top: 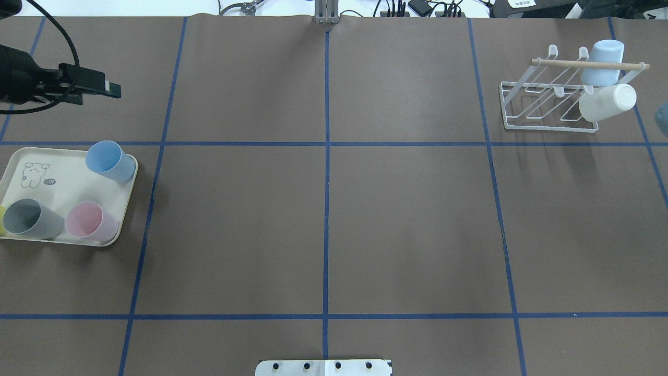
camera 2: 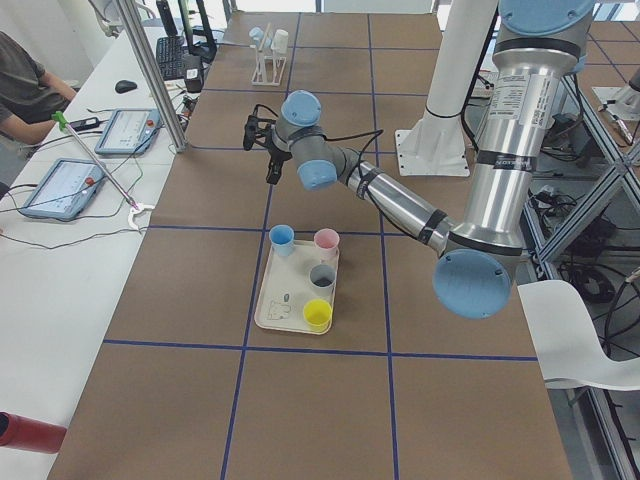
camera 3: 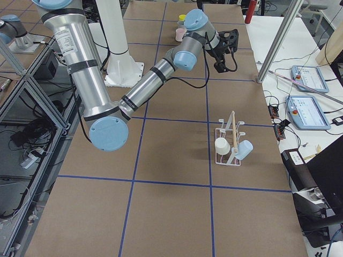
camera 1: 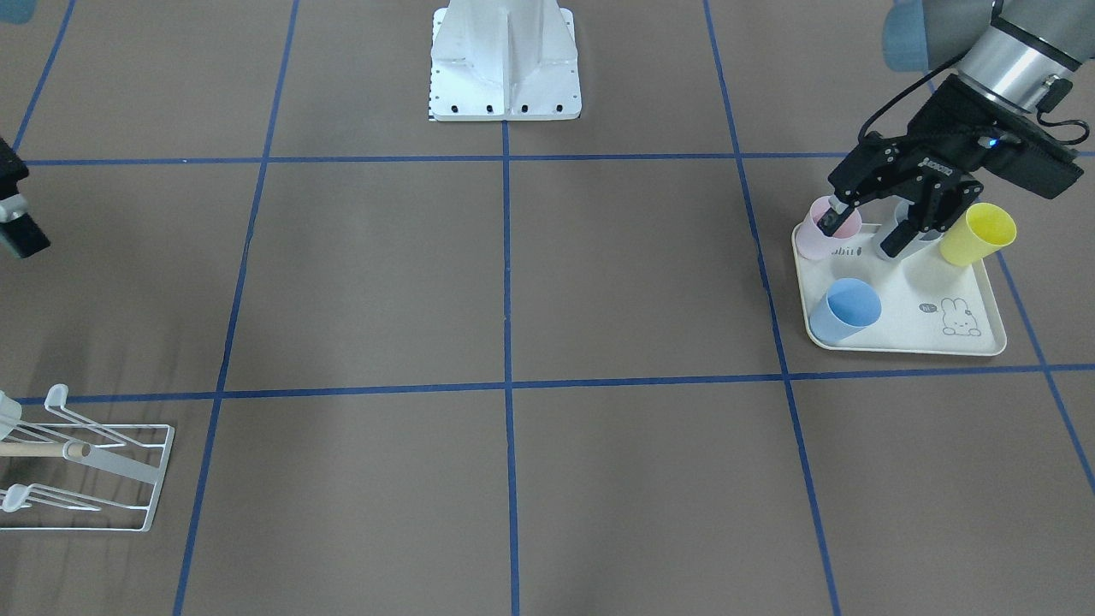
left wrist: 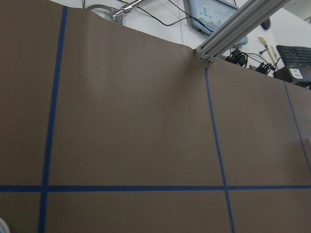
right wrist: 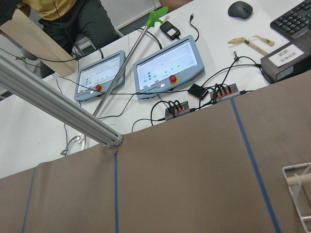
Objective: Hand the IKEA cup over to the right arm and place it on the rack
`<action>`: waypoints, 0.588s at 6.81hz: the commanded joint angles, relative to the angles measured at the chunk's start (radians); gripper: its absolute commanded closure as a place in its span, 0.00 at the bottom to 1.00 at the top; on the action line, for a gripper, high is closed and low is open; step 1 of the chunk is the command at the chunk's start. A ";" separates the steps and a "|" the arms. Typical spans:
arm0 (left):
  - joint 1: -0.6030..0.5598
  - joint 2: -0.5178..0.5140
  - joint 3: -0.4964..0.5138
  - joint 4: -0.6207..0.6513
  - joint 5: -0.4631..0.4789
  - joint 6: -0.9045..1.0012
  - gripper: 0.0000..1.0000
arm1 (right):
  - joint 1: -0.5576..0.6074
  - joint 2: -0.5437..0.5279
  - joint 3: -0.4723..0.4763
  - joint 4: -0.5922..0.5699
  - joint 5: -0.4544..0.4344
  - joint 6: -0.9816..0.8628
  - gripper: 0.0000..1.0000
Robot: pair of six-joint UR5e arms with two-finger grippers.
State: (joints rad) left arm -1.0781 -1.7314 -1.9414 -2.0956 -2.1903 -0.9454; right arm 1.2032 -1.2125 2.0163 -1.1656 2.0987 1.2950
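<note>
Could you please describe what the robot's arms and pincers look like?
The left arm and right arm are silver tubes with light-blue joint caps. The left pincer is black, two-fingered, with small white lettering, a blue light at the wrist and a looping black cable.

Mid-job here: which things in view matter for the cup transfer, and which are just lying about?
Job: blue cup, pink cup, grey cup, yellow cup, rack, left gripper.
Lying about: rabbit tray, tablets, keyboard, mouse.

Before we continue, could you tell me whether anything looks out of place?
Nothing stands out: the blue cup, pink cup, grey cup and yellow cup stand upright on the tray, and two cups sit on the rack.
</note>
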 commanded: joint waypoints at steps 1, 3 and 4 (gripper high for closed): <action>-0.014 -0.004 0.048 0.219 0.003 0.346 0.01 | -0.063 0.021 -0.055 0.196 -0.002 0.217 0.00; -0.005 -0.020 0.178 0.214 -0.006 0.441 0.01 | -0.100 0.025 -0.114 0.344 -0.032 0.329 0.00; 0.018 -0.043 0.234 0.213 0.000 0.442 0.01 | -0.105 0.025 -0.117 0.348 -0.035 0.333 0.00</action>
State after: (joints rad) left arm -1.0791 -1.7530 -1.7725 -1.8835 -2.1939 -0.5205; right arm 1.1089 -1.1880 1.9127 -0.8480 2.0700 1.6032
